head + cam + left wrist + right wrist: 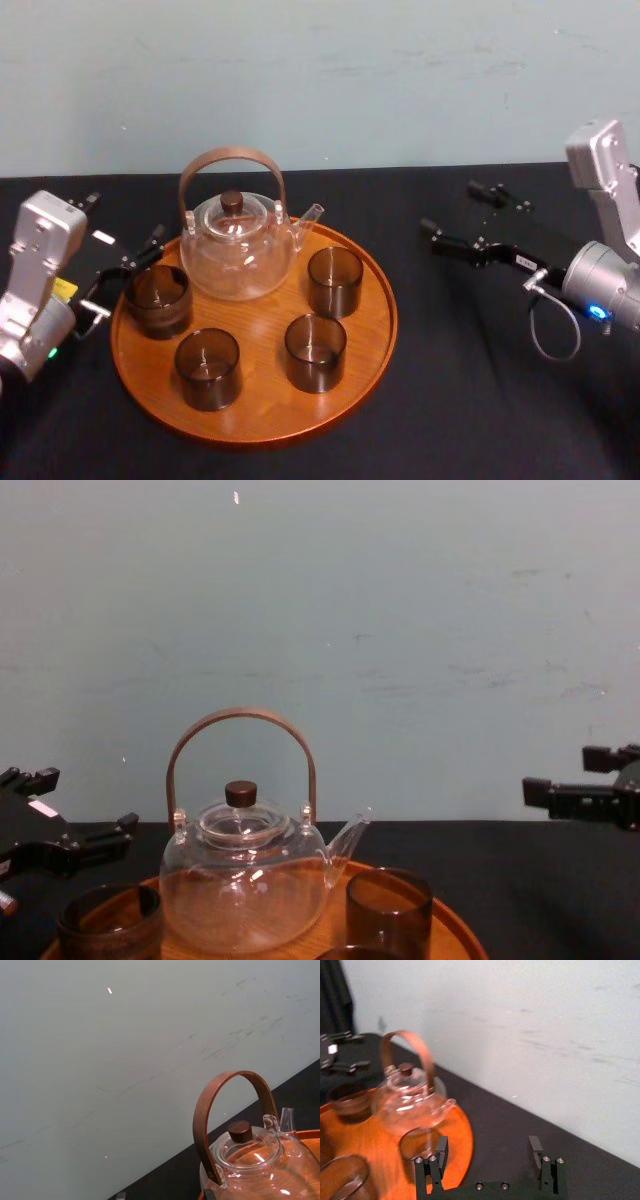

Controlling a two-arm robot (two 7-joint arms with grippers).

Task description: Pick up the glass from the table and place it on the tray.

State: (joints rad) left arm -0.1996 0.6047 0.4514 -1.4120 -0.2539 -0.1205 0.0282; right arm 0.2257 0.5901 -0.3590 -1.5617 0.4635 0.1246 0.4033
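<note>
One broad table [480,400], draped in matte black cloth, is seen to carry the tray [255,412], and on that round wooden tray everything else is gathered. The glass teapot [240,255] is set toward the tray's far side, its lid with the dark knob in place under a hooped brown handle. No liquid can be made out inside it, though clear water could not be ruled out. Four smoky glasses are stood upright around the teapot, none touching another, and each appears empty. The glass [157,298] at the tray's left edge, close to the teapot, is judged to be the one of the task. The three other tumblers [315,352] are spread across the tray's near and right parts. The left gripper [122,275] is held just beside the glass, its fingers spread wide and nothing clasped between them; in the chest view it is seen a little above the glass's lip. The placing is therefore judged done, and only the drawing away of the right arm is left. The right gripper [450,207] is moving over the table well to the right of the tray, its claw likewise wide and empty.
</note>
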